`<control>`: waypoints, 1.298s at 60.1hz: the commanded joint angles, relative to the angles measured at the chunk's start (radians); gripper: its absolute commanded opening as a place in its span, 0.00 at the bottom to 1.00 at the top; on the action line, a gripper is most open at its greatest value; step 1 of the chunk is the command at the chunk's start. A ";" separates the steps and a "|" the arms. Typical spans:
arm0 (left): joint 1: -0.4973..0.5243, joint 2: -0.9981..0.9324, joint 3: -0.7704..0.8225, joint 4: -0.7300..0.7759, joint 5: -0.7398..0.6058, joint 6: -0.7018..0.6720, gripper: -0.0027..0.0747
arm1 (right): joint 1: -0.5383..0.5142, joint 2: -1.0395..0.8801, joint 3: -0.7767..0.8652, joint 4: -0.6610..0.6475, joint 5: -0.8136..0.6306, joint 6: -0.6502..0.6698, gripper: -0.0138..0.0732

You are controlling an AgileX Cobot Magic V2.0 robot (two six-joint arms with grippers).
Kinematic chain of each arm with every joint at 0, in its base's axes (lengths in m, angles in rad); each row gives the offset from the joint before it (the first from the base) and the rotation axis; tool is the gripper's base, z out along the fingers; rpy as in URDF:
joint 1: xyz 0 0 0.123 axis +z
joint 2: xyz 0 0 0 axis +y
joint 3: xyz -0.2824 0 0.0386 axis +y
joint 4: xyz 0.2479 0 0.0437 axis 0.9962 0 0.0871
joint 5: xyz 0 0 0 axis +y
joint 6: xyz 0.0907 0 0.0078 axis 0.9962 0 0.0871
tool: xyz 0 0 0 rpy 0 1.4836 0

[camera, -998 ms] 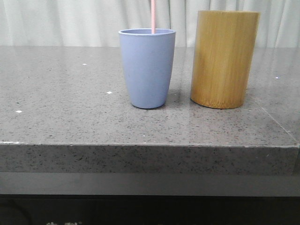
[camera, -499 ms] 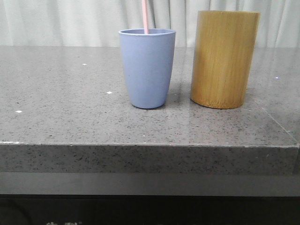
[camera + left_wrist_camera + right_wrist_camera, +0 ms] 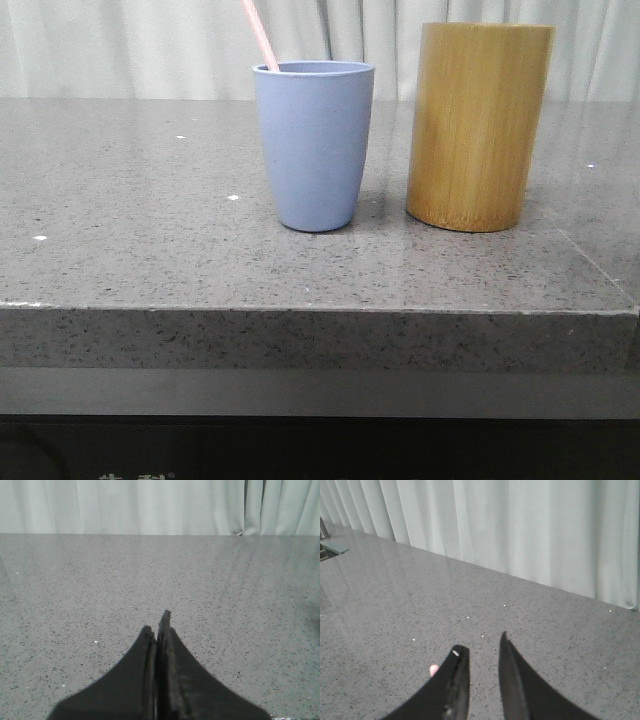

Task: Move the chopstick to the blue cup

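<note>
The blue cup (image 3: 315, 145) stands on the grey stone table (image 3: 150, 250) near the middle. A pale pink chopstick (image 3: 258, 35) sticks out of it, leaning to the left against the rim. In the right wrist view my right gripper (image 3: 482, 650) is open and empty, and the pink tip of the chopstick (image 3: 434, 670) shows just beside one finger. In the left wrist view my left gripper (image 3: 156, 622) is shut on nothing above bare table. Neither gripper shows in the front view.
A taller, wider yellow-brown bamboo cylinder (image 3: 478, 125) stands right of the blue cup, a small gap apart. White curtains (image 3: 150, 45) hang behind the table. The table's front edge (image 3: 320, 310) runs across the front view.
The chopstick stood upright in the blue cup, then tipped over to the left and now leans on the left rim.
</note>
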 commanded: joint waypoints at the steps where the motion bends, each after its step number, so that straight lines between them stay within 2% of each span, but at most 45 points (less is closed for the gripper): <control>1: 0.001 0.012 -0.023 -0.009 -0.085 -0.004 0.01 | -0.048 -0.071 -0.080 0.000 0.054 -0.012 0.19; 7: 0.001 0.012 -0.023 -0.009 -0.085 -0.004 0.01 | -0.116 -0.094 -0.136 -0.028 0.200 -0.012 0.08; 13: 0.001 0.012 -0.023 -0.009 -0.085 -0.004 0.01 | -0.178 -0.108 -0.176 -0.081 0.322 -0.009 0.03; 22: 0.001 0.012 -0.023 -0.009 -0.085 -0.004 0.01 | -0.271 -0.139 -0.186 -0.213 0.420 0.104 0.03; 27: 0.001 0.012 -0.023 -0.009 -0.085 -0.004 0.01 | -0.314 -0.159 -0.186 -0.334 0.459 0.206 0.03; 33: 0.001 0.012 -0.023 -0.009 -0.085 -0.004 0.01 | -0.354 -0.190 -0.186 -0.466 0.503 0.313 0.03; 39: 0.001 0.012 -0.023 -0.009 -0.085 -0.004 0.01 | -0.370 -0.230 -0.182 -0.554 0.544 0.362 0.03; 51: 0.001 0.012 -0.023 -0.009 -0.085 -0.004 0.01 | -0.370 -0.382 -0.068 -0.569 0.504 0.387 0.03; 65: 0.001 0.012 -0.023 -0.009 -0.085 -0.004 0.01 | -0.370 -0.661 0.258 -0.569 0.322 0.406 0.03; 78: 0.001 0.012 -0.023 -0.009 -0.085 -0.004 0.01 | -0.370 -0.948 0.526 -0.559 0.285 0.407 0.03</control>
